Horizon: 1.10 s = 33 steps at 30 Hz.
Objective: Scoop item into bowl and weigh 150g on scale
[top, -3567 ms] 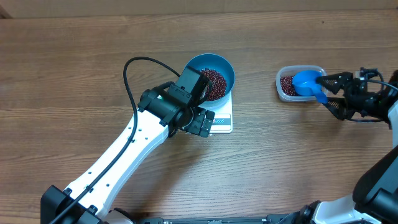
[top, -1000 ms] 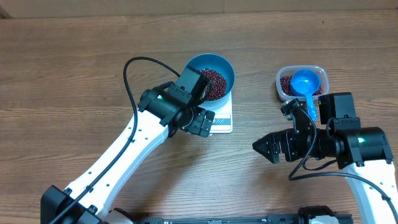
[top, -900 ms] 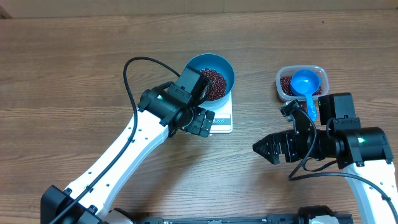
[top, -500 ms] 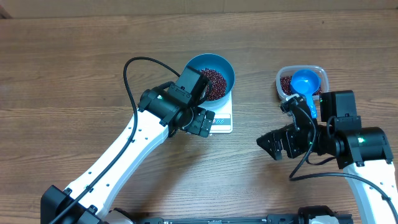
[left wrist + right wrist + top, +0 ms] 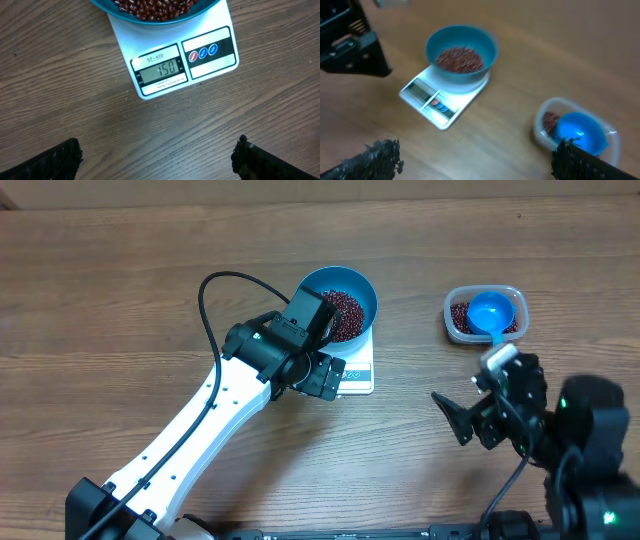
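- The beans (image 5: 345,313) lie heaped in the blue bowl (image 5: 365,288), which sits on the white scale (image 5: 170,65). The scale's display reads 150, so I judge the target weight reached.
- More beans sit in the clear tub (image 5: 452,320), off to the right on the tabletop (image 5: 120,300). The blue scoop (image 5: 492,312) rests in the tub, and nothing holds it.
- The left arm is nearer the bowl. Scale and bowl lie just ahead of the left jaws, display edge toward them, not touching.
- The left jaws are spread wide and empty, over bare tabletop.
- The right arm is nearer the tub. Tub and scoop lie ahead of the right jaws, clearly apart from them.
- The right jaws are spread wide with nothing between them.
- If the weight needed correcting, the scoop would be the right arm's to take.
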Each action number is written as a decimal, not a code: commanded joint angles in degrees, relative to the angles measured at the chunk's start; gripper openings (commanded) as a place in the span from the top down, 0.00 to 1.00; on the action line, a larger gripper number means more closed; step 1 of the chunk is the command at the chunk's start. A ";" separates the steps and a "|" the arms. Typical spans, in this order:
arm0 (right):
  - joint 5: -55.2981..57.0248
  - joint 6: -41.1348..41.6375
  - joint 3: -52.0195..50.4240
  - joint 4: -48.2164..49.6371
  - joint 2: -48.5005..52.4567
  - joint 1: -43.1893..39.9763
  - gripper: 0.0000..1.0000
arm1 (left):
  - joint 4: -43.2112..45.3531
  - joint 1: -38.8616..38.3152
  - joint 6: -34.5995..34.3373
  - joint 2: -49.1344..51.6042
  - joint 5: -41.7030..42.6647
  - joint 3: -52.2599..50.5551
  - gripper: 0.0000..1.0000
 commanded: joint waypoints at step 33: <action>-3.06 4.76 -47.63 40.92 -37.20 -5.40 0.00 | 0.07 0.26 -0.15 -1.40 0.42 0.33 0.00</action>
